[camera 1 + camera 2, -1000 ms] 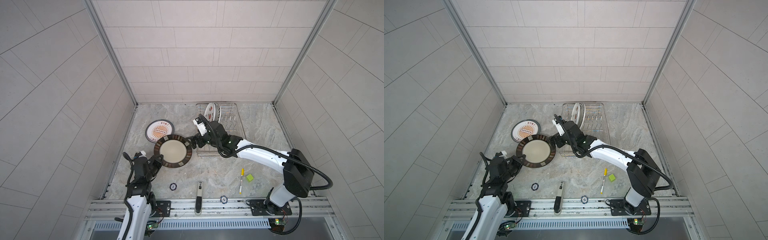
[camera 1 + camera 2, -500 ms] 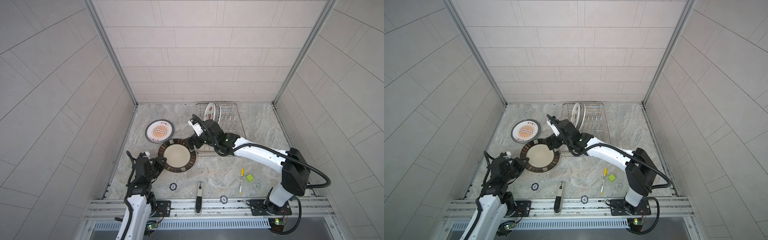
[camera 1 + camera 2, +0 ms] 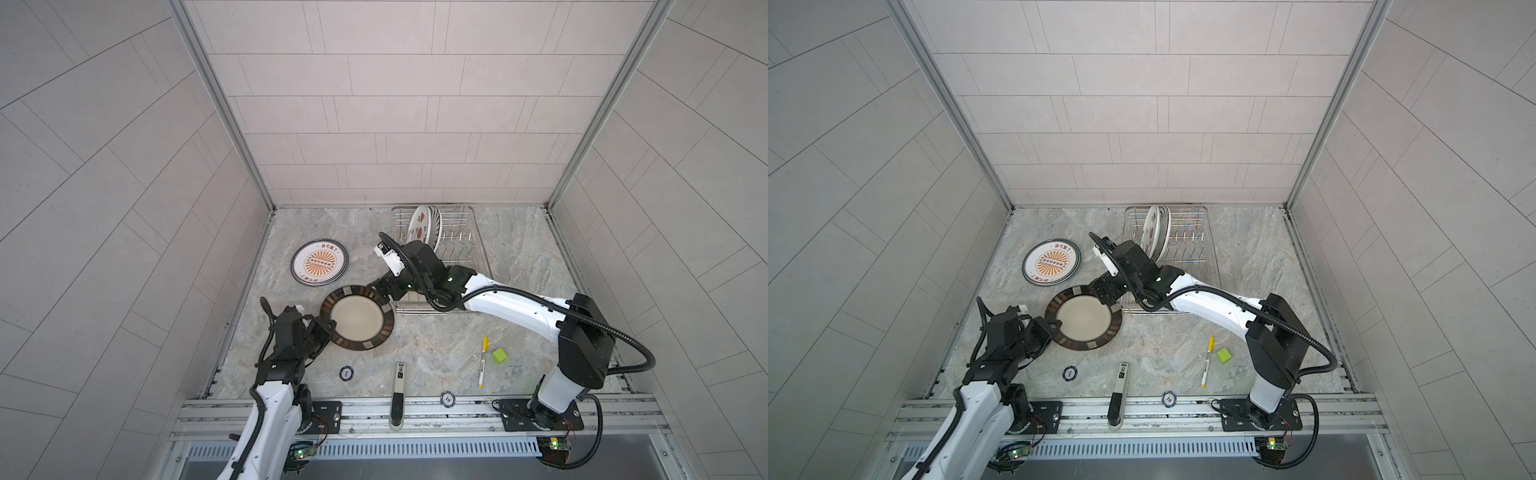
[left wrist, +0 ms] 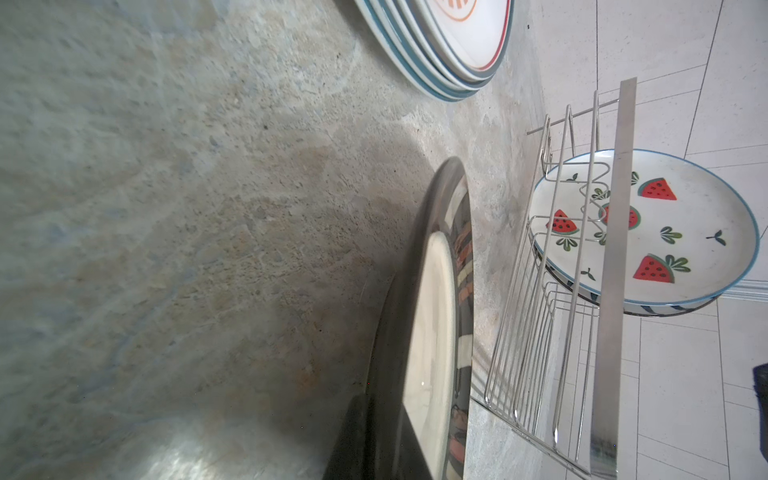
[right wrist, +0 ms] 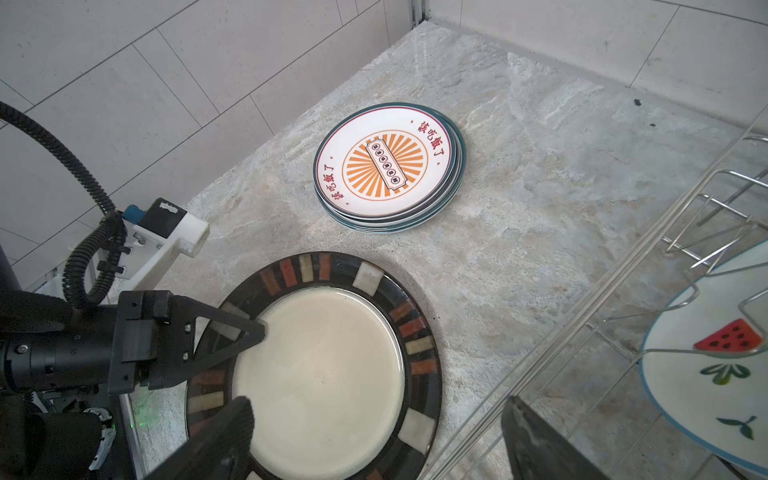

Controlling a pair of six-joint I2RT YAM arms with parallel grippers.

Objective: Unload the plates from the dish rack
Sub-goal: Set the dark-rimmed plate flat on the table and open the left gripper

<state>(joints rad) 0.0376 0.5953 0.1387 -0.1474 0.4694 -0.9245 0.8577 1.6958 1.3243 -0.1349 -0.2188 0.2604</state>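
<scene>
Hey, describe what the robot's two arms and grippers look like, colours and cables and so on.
Both the left arm and right arm have white links with black joint housings; a black ribbed cable loops along each. The left gripper and right gripper are black; the left one's jaws are triangular open frames. A white block sits at each wrist.

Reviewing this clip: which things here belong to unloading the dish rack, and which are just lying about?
Job: dish rack; upright plates in it; brown-rimmed plate; sunburst plate stack.
Lying about: two poker chips; yellow pen; green cube; black-and-white bar.
</scene>
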